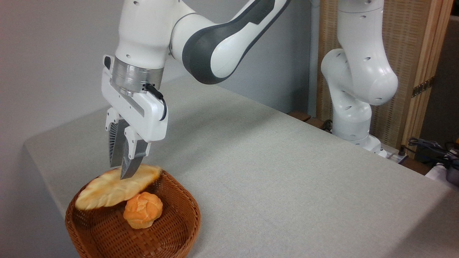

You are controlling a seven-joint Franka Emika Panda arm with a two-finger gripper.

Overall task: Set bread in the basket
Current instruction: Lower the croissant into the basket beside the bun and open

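The long braided bread (107, 189) hangs tilted over the back of the reddish-brown wicker basket (172, 233), its pale underside toward the camera. My gripper (122, 170) comes down from above and is opening at the bread near its upper right end. The loaf's lower left tip (83, 204) reaches the basket's left rim; whether it touches is unclear. A small round orange bun (142, 210) sits inside the basket, just below the loaf.
The basket stands at the near left corner of the grey cloth-covered table (269, 172), close to the left edge. The arm's white base (353, 118) is at the far right, with cables (430, 147) beyond it.
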